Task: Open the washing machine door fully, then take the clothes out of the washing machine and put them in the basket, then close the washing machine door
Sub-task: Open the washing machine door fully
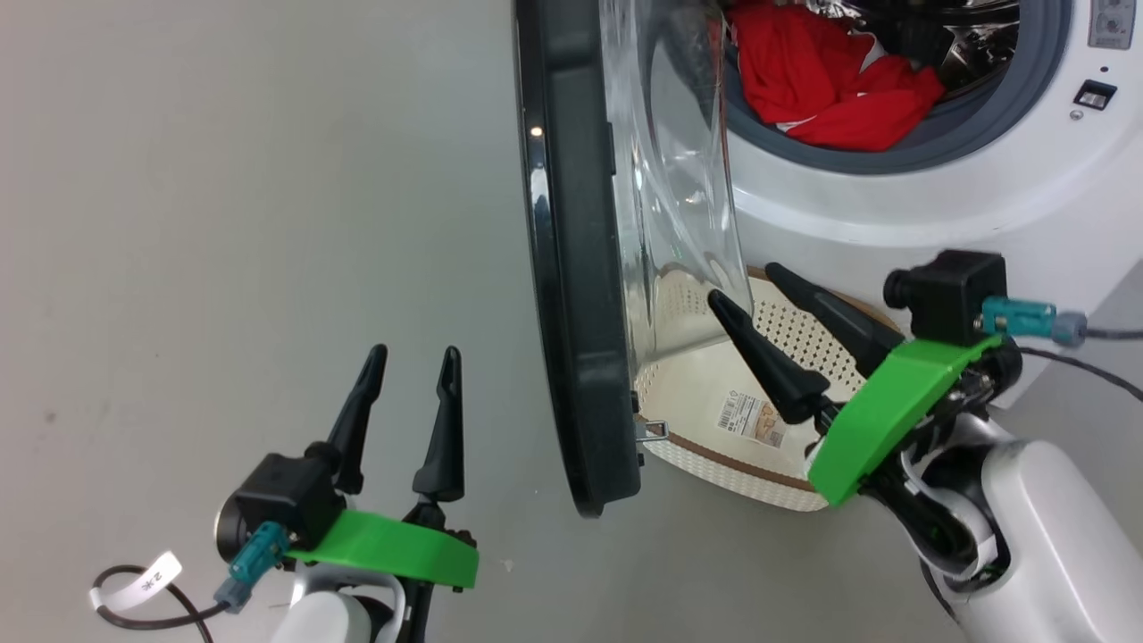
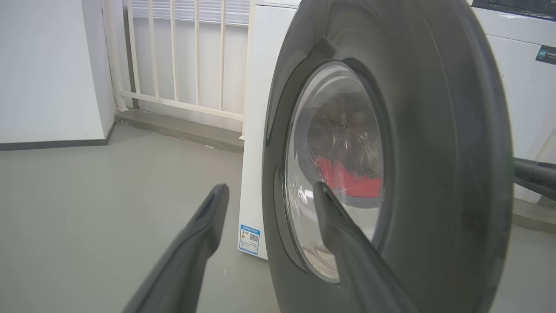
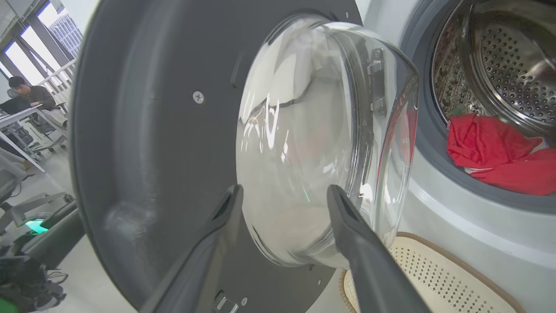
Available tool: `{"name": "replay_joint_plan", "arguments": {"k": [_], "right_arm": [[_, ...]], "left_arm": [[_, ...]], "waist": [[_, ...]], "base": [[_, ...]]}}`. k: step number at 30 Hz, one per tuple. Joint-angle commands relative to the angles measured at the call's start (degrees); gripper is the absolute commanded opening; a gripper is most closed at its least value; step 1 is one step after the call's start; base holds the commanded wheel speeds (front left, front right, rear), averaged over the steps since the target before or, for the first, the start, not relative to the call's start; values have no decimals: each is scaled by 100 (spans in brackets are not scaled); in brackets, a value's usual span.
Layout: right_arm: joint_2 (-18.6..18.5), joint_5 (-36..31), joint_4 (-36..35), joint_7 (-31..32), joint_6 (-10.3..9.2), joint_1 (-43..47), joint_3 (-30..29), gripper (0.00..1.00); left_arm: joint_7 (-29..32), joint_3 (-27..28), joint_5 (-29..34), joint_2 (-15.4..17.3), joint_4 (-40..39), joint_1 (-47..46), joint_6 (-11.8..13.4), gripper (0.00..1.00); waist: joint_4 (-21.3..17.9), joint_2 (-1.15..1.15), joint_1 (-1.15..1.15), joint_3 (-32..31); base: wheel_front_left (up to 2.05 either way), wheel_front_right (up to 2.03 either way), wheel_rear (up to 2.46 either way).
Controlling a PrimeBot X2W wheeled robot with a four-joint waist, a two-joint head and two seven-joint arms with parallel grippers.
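Note:
The washing machine door stands swung out, edge-on in the head view, its clear glass bowl bulging toward the washing machine. Red clothes lie at the drum's mouth, also seen as clothes in the right wrist view. The cream basket sits on the floor under the drum opening, behind the door. My right gripper is open above the basket, its fingers pointing at the door's inner side, holding nothing. My left gripper is open, empty, on the door's outer side.
Grey floor spreads to the left of the door. A white railing and wall stand beyond the machine. A person sits at a desk far behind the door. A cable trails from my right wrist.

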Motion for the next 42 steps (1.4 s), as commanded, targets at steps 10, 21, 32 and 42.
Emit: {"name": "replay_joint_plan", "arguments": {"k": [10,21,32,42], "right_arm": [[258,-2113,-376,-1668,42,603,-381,100],[619,-3013,-370,-3015,42,1244,-896,100],[636,-2773,-213,-3501,42,1910,-1092,100],[637,-2655,-135,-3557,42,1917,-1105,100]], "left_arm": [[-45,318,207,122,-128,195,-113,100],[-45,389,314,122,-204,305,-181,100],[-45,465,406,120,-337,365,-169,100],[-45,409,387,119,-328,359,-156,100]], "waist": [[-33,0,0,-168],[-34,0,0,-174],[-88,0,0,-177],[-78,0,0,-157]], "base": [[0,0,0],[0,0,0],[0,0,0],[0,0,0]]}}
